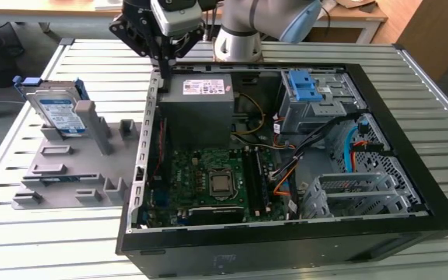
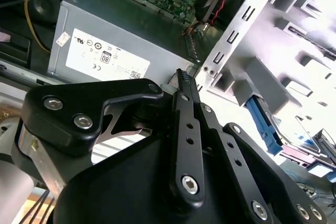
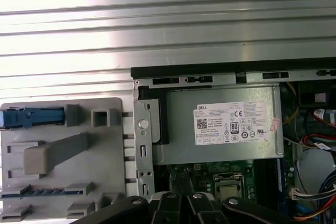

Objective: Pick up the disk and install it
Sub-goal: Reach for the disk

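The gripper [image 1: 161,69] is hanging at the upper middle of the exterior view, fingers pinched together on nothing, above the computer case's [image 1: 410,146] rear edge; the disk [image 1: 59,109] is standing upright in the grey holder [image 1: 91,169] at upper left, presumably propped so its edges are lying free for grasping.

Robotics lab/workshop: slatted alu bench [image 1: 53,245], open PC case [image 1: 286,248], robot arm [image 1: 247,26].
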`<state>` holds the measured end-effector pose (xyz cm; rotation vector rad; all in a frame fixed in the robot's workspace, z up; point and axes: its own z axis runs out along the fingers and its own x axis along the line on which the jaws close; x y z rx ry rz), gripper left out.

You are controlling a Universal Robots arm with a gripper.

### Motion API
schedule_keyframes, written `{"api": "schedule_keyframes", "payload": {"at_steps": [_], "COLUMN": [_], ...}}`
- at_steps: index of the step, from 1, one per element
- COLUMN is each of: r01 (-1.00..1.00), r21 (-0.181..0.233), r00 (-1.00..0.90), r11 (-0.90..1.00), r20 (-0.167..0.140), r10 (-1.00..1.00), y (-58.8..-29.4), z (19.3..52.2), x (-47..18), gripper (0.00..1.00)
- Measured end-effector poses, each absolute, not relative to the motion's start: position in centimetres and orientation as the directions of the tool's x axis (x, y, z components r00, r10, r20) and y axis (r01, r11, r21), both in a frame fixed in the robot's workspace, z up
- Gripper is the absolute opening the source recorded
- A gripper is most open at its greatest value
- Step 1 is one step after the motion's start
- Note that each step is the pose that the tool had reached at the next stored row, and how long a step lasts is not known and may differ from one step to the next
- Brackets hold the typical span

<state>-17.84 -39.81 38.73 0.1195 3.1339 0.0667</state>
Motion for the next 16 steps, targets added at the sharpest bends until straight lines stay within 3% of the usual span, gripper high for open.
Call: {"api": "schedule_keyframes", "payload": {"at_steps": [16], "r01": [0.076], "r21": [0.042], "r00": [-0.997], "r11": [0.996], "r20": [0.005], "r10": [0.076], "y": [-39.7], "z": [38.5], "x": [-20.0], "gripper": [0.11]}}
